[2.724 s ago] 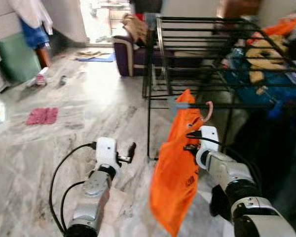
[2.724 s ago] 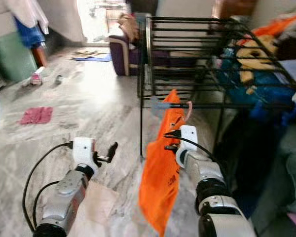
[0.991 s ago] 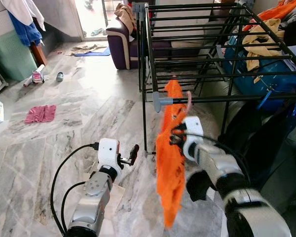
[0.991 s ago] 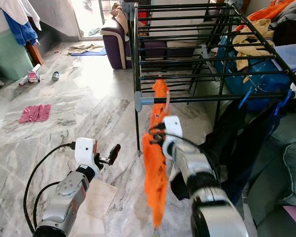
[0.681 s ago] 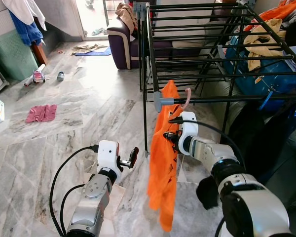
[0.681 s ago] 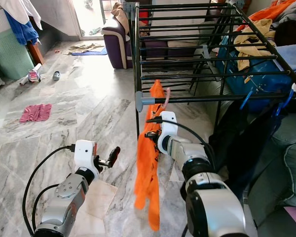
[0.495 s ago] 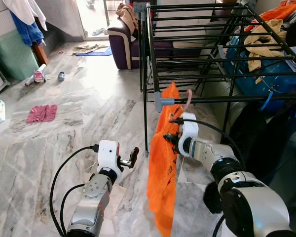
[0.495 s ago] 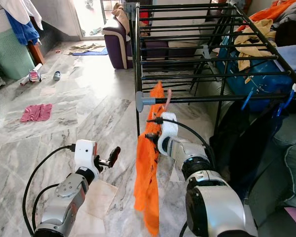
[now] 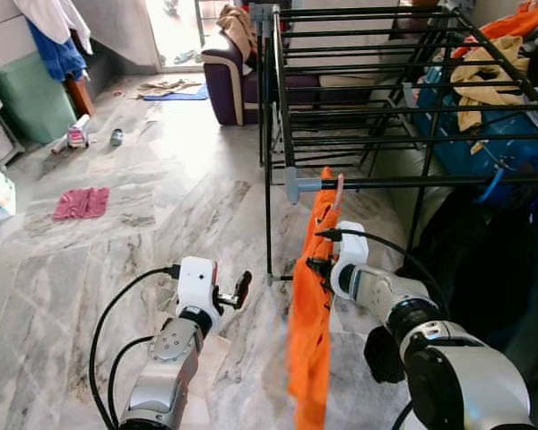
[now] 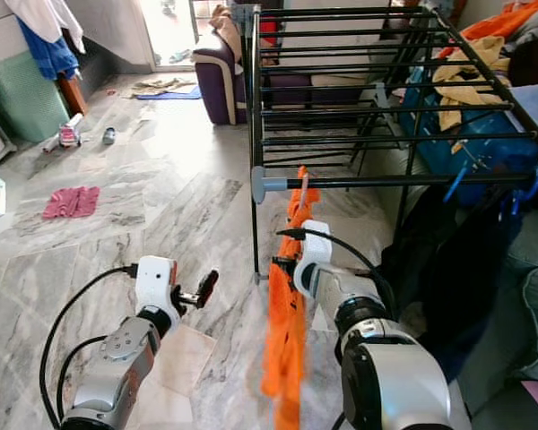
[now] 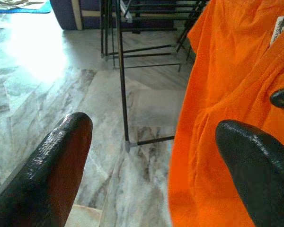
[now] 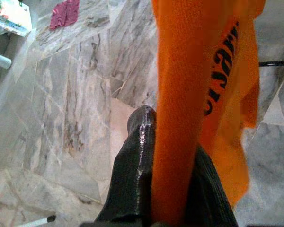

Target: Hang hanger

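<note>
L gripper: high over the marble floor, fingers spread wide w/ nothing between them; orange cloth fills one side of its wrist cam.
R gripper: fingers pinched onto the orange shirt, cloth squeezed between them; sits just below the rack's front bar.
Orange shirt: hangs long & narrow from the hanger, black print on it, hem near the floor.
Hanger hook: pinkish, up at the front bar, looks hooked over it; can't tell for sure.
Drying rack: black, many bars, clothes draped at far right.
Far: purple sofa, pink rag on floor at left.
</note>
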Available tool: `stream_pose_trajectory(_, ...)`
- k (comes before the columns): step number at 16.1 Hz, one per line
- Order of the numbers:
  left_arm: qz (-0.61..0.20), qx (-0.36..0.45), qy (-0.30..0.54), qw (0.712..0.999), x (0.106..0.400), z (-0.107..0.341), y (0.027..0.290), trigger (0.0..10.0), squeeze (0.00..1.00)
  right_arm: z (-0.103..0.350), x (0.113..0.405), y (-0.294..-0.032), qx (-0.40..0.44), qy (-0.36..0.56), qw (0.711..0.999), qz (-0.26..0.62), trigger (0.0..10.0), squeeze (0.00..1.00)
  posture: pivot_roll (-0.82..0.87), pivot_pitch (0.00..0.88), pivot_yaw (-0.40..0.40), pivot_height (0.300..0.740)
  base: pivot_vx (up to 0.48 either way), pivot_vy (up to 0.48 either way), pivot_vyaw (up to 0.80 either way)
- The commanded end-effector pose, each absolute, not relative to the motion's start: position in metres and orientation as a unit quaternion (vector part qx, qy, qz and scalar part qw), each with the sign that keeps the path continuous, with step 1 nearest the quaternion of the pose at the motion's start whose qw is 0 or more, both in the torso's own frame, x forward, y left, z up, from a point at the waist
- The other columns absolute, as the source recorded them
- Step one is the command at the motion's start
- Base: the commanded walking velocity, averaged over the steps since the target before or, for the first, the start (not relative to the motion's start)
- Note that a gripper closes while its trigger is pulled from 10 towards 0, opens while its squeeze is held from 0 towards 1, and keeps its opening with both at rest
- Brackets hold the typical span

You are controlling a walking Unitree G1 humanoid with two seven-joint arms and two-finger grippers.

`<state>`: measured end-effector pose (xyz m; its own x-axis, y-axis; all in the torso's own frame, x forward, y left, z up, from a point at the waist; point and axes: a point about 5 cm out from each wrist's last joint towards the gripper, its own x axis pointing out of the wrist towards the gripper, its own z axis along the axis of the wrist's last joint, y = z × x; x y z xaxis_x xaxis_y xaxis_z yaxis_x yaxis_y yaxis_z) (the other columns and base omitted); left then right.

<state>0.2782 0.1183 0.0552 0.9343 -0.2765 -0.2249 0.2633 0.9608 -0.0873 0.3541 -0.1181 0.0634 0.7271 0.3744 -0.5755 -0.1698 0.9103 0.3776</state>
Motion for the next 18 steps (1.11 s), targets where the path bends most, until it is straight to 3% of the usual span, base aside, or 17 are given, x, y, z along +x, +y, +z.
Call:
stream_pose_trajectory(1, -0.135, -0.022, 0.115, 0.984, 0.28, 0.059, 0.12, 10.0, 0.0, 0.061, 0.353, -0.12, 0.153, 0.341, 0.917, 0.143, 10.0, 0.0, 0.07, 0.0, 0.01, 0.74, 0.0, 0.0, 0.0)
stream_pose_trajectory(6, -0.13, -0.022, 0.115, 0.985, 0.281, 0.059, 0.12, 10.0, 0.0, 0.055, 0.349, -0.123, 0.126, 0.32, 0.927, 0.149, 10.0, 0.0, 0.07, 0.0, 0.007, 0.74, 0.0, 0.0, 0.0)
stream_pose_trajectory(7, -0.13, -0.021, 0.116, 0.984, 0.281, 0.059, 0.12, 10.0, 0.0, 0.054, 0.349, -0.124, 0.125, 0.318, 0.928, 0.146, 10.0, 0.87, 0.07, 0.0, 0.007, 0.74, 0.0, 0.0, 0.0)
stream_pose_trajectory(8, -0.132, -0.022, 0.117, 0.984, 0.281, 0.059, 0.119, 10.0, 0.0, 0.053, 0.348, -0.128, 0.124, 0.306, 0.934, 0.139, 10.0, 1.0, 0.06, 0.0, 0.011, 0.74, 0.0, 0.0, 0.0)
stream_pose_trajectory(15, -0.136, -0.014, 0.121, 0.983, 0.282, 0.057, 0.117, 10.0, 0.0, 0.063, 0.352, -0.141, 0.065, 0.216, 0.968, 0.111, 10.0, 1.0, 0.05, 0.0, 0.013, 0.74, 0.0, 0.0, 0.0)
stream_pose_trajectory(18, -0.119, -0.01, 0.119, 0.986, 0.292, 0.062, 0.128, 10.0, 0.0, 0.065, 0.347, -0.153, 0.032, 0.18, 0.978, 0.096, 10.0, 1.0, 0.06, 0.0, 0.012, 0.74, 0.0, 0.0, 0.0)
